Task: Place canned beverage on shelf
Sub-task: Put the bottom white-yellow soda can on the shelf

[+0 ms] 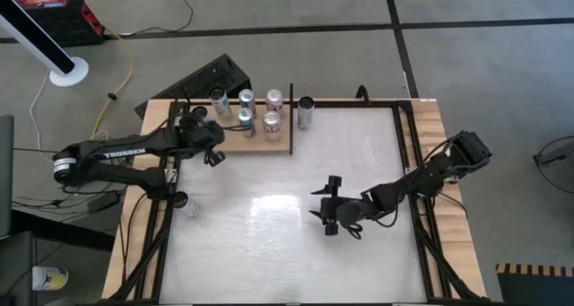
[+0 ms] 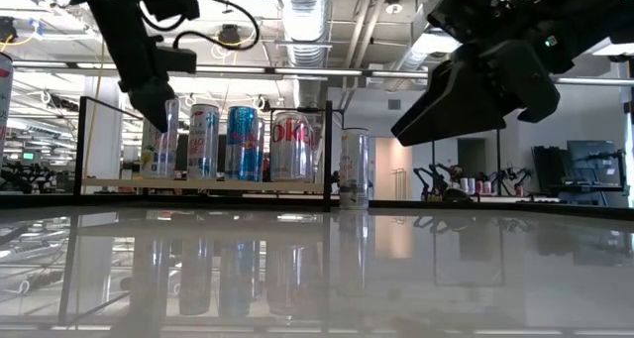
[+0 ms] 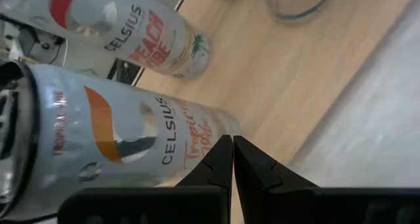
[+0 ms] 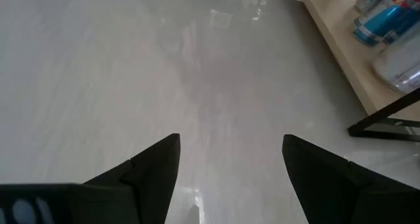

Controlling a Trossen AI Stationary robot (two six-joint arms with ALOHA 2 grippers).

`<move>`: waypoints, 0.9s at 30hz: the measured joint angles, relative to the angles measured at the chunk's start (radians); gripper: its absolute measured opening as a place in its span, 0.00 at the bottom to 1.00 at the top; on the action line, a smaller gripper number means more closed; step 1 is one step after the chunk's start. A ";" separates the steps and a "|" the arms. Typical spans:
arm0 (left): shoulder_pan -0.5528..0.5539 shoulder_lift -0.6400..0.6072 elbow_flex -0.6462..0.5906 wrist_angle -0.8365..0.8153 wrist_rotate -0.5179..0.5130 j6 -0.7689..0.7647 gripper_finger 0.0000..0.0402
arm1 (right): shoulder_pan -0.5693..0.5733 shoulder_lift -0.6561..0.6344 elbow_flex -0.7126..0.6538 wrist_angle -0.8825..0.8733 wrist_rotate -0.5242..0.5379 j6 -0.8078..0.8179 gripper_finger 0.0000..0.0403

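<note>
Six upright aluminium beverage cans [image 1: 245,109] counted on light-brown wood-grain shelf [image 1: 285,143] at table's far edge; seventh silver can [image 1: 306,112] just beside it on glossy white tabletop [image 1: 269,243]. Left gripper [image 1: 213,155] at shelf's near-left corner, fingers pressed together, empty. Right gripper [image 1: 326,207] mid-table, fingers spread wide, empty.

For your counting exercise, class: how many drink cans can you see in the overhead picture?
8. Six stand on the shelf: back row; front row. One can stands on the table just off the shelf's right edge, another by the table's left edge. The left arm might hide another.
</note>
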 joint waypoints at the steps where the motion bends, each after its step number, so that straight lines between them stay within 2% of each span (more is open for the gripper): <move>1: 0.006 0.008 0.000 -0.001 -0.001 0.000 0.00 | -0.005 0.000 0.000 0.000 -0.006 -0.005 0.72; 10: 0.052 0.042 0.000 -0.001 -0.052 0.010 0.00 | -0.011 0.000 0.000 0.002 -0.008 -0.041 0.72; 27: 0.190 0.041 0.000 0.041 -0.054 0.061 0.00 | -0.019 0.000 0.000 0.002 -0.013 -0.041 0.72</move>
